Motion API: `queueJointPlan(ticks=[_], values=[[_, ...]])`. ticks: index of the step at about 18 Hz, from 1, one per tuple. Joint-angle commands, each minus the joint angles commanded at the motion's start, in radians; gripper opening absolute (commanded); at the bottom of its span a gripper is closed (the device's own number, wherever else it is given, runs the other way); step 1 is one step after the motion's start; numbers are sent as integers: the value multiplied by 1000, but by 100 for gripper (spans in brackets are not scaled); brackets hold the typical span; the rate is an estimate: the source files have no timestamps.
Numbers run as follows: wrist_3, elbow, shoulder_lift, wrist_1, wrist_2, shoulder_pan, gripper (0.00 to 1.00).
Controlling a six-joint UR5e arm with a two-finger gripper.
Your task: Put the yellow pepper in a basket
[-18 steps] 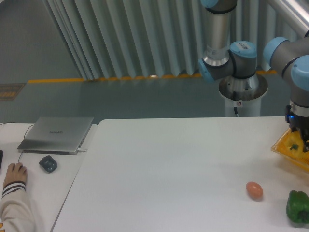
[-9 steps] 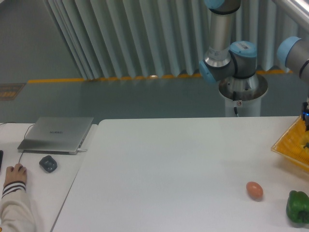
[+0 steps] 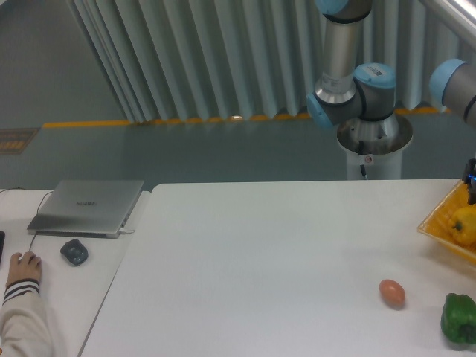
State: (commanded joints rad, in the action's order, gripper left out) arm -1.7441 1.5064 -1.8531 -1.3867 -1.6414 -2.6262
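Note:
The yellow pepper (image 3: 464,224) lies inside the yellow-orange latticed basket (image 3: 439,223), which is cut off by the right edge of the camera view. Just above the pepper, only a dark sliver of my gripper (image 3: 471,187) with a blue light shows at the frame edge. Its fingers are out of frame, so whether they still touch the pepper is hidden.
An orange-brown egg-shaped object (image 3: 392,292) and a green pepper (image 3: 459,318) sit on the white table (image 3: 260,268) at the front right. The arm's base (image 3: 372,141) stands behind the table. On the left desk are a laptop (image 3: 88,206), a mouse (image 3: 74,251) and a person's hand (image 3: 22,269).
The arm has shifted right, nearly out of frame. The yellow pepper, earlier covered by the gripper, now shows in the basket.

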Motion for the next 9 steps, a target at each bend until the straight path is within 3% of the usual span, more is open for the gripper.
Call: queueJointPlan(ticks=[2,5,9], values=[[0,-2,2,0,2,5,100],[0,3,2,64,40,12,100],[32,3,2,81,68,20,100]])
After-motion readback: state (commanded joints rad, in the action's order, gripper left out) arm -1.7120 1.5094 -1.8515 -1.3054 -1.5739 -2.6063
